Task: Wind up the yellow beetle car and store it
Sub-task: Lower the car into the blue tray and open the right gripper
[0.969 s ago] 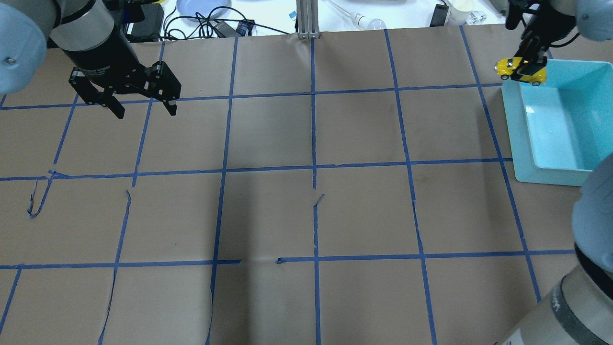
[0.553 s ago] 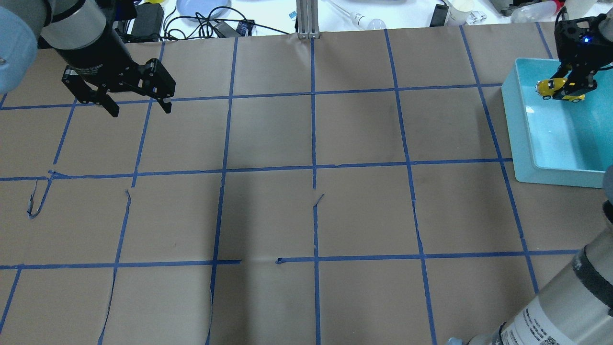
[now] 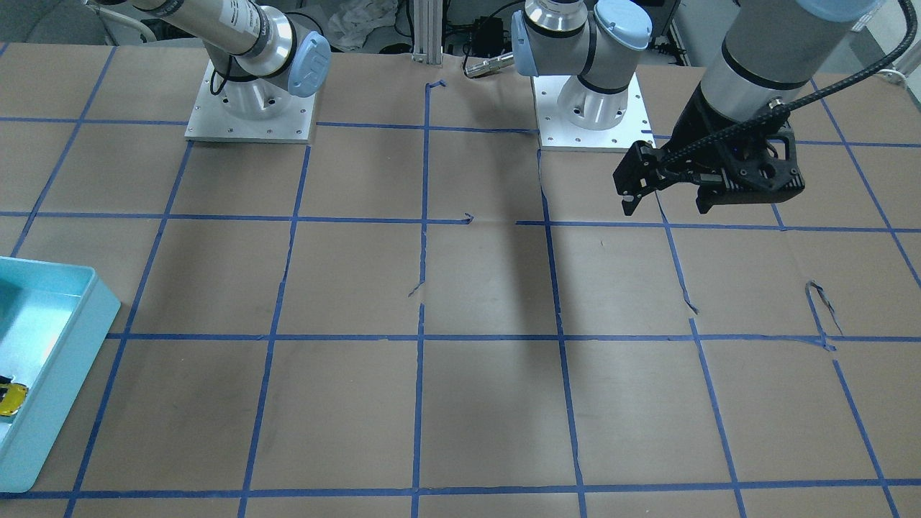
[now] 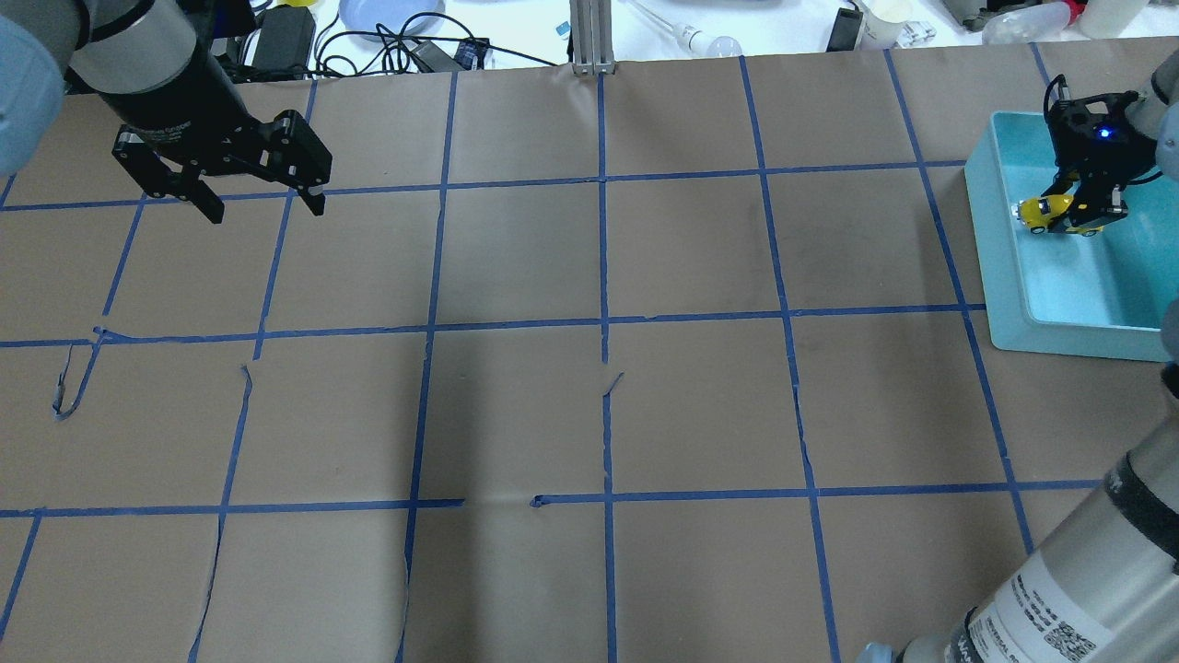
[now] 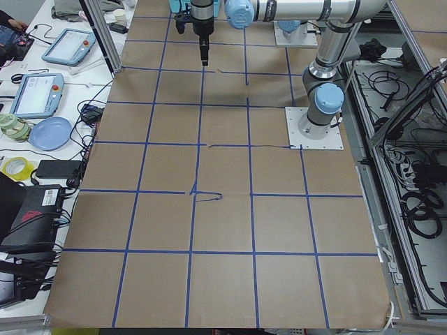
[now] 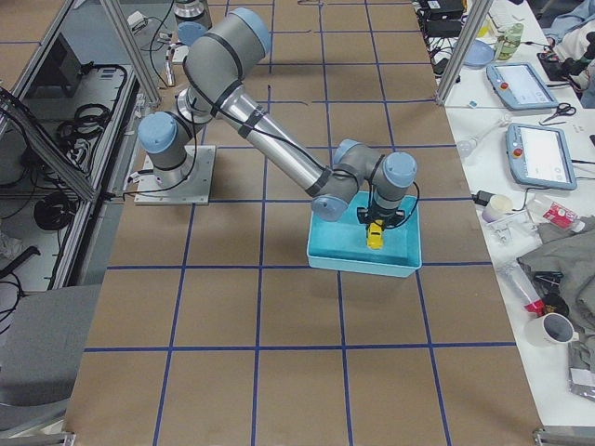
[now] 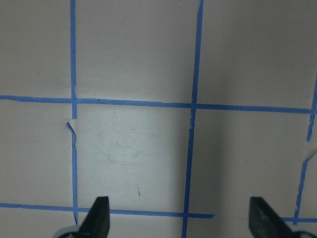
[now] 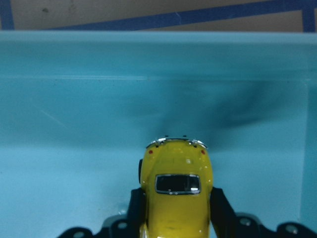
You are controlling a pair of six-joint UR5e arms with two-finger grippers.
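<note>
Right gripper pinching the yellow beetle car by its sides, low inside teal bin at far right, bin wall just ahead, left gripper jaws spread, far left over blue-taped brown paper

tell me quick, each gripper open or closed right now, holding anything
Left gripper: open, holding nothing.
Right gripper: closed on the yellow beetle car, inside the teal bin.
</note>
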